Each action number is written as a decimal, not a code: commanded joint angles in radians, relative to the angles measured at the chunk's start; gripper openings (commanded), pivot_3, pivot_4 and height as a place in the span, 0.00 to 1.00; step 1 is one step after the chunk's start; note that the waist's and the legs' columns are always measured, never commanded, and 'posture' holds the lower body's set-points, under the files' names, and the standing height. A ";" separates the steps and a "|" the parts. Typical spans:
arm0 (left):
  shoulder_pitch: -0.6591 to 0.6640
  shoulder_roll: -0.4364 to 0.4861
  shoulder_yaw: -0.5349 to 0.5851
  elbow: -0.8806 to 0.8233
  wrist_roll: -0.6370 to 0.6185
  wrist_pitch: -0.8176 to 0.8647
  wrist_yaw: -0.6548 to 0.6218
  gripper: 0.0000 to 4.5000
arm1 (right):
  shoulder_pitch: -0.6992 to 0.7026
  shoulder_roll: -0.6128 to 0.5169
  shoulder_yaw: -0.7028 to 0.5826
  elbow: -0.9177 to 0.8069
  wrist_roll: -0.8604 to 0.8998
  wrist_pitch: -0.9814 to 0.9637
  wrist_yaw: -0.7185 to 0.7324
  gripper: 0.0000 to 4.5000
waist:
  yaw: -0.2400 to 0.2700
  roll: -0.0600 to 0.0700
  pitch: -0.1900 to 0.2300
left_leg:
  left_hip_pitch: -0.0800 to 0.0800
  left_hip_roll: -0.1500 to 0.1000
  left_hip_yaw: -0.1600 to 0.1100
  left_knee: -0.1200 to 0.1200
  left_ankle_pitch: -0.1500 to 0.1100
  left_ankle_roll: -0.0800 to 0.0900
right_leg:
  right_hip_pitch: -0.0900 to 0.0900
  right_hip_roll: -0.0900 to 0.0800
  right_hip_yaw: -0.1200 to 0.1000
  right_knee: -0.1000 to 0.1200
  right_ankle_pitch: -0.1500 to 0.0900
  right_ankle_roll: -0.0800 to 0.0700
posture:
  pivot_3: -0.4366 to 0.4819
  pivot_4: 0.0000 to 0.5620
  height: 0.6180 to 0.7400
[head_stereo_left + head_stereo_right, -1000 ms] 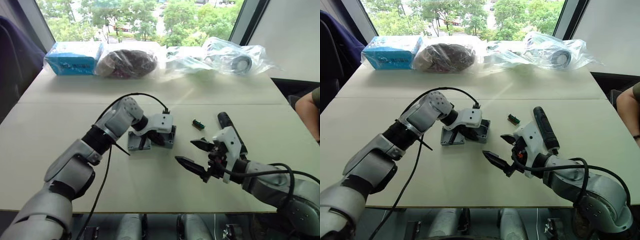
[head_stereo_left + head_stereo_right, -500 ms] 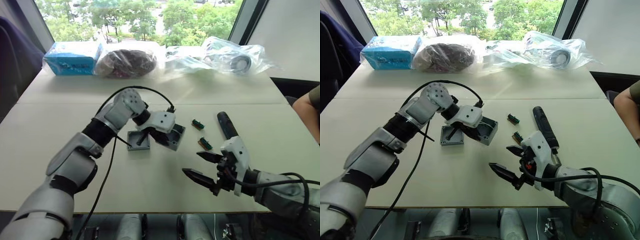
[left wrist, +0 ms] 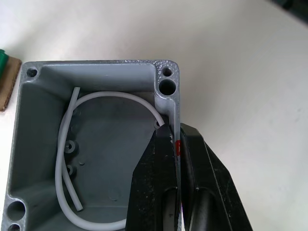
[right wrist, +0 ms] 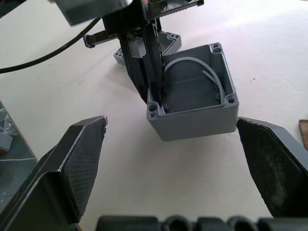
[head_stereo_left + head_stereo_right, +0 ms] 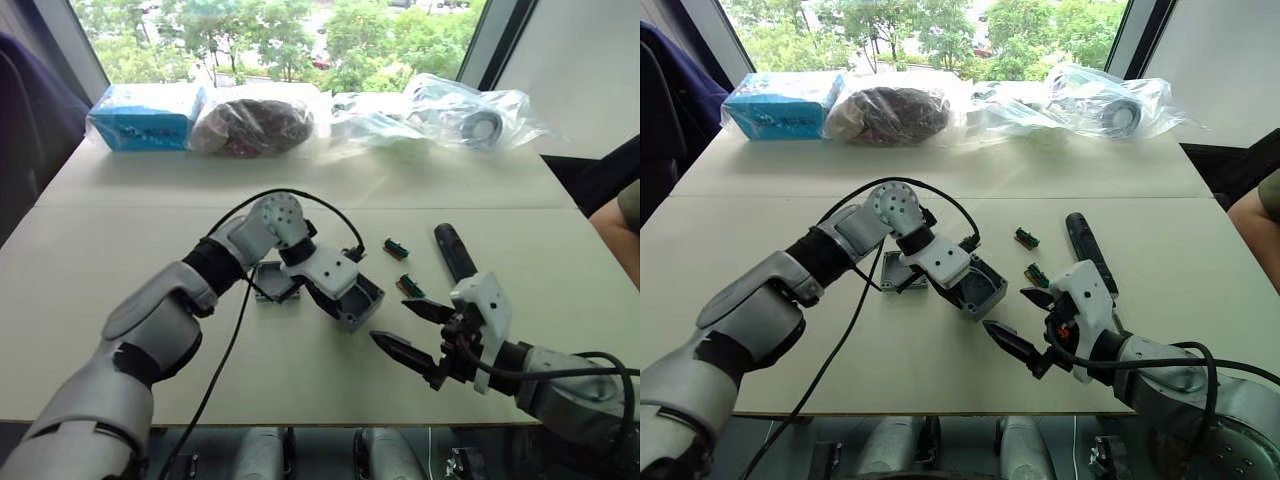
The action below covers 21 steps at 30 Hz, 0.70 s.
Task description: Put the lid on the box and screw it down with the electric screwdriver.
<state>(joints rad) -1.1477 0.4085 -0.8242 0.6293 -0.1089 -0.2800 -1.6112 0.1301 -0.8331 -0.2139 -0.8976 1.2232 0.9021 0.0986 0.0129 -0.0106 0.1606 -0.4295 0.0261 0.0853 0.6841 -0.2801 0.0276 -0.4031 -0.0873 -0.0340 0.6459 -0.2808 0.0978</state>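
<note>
My left gripper [image 5: 338,296] is shut on one wall of the grey box [image 5: 357,302], one finger inside and one outside. The box stands open side up with a white cord [image 3: 67,159] coiled in it. The thin grey lid [image 5: 275,283] lies flat on the table just to the left of the box, partly hidden by my left wrist. My right gripper [image 5: 390,320] is open a short way to the right of the box, and in the right wrist view its fingers [image 4: 82,159] spread wide on either side of the box [image 4: 192,101]. The black electric screwdriver [image 5: 452,251] lies on the table behind my right hand.
Two small green-brown parts [image 5: 396,247] [image 5: 410,288] lie between the box and the screwdriver. A blue carton [image 5: 148,115] and several plastic bags [image 5: 440,112] line the table's far edge. A person's arm [image 5: 620,215] shows at the right edge.
My left gripper has carried the box away from the lid, nearer and to the right, toward my right gripper. The right gripper has drawn back a little and stays open.
</note>
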 commanded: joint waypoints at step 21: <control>-0.038 0.316 0.418 -0.397 -0.003 1.341 0.484 0.64 | -0.405 -0.101 0.163 0.037 -0.092 -0.029 0.105 1.00 | -0.001 0.000 0.000 | -0.001 0.001 0.000 0.001 0.000 0.000 | -0.001 0.001 0.000 0.001 -0.001 0.002 | 0.48 0.27 1.00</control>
<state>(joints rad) -1.2227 0.6983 -0.4377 0.3617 -0.1234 0.8627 -1.1958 -0.2588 -0.9270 -0.1033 -0.8574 1.2023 0.8693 0.1744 0.0118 -0.0110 0.1608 -0.4304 0.0267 0.0852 0.6842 -0.2802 0.0278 -0.4046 -0.0864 -0.0332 0.6471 -0.2820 0.1000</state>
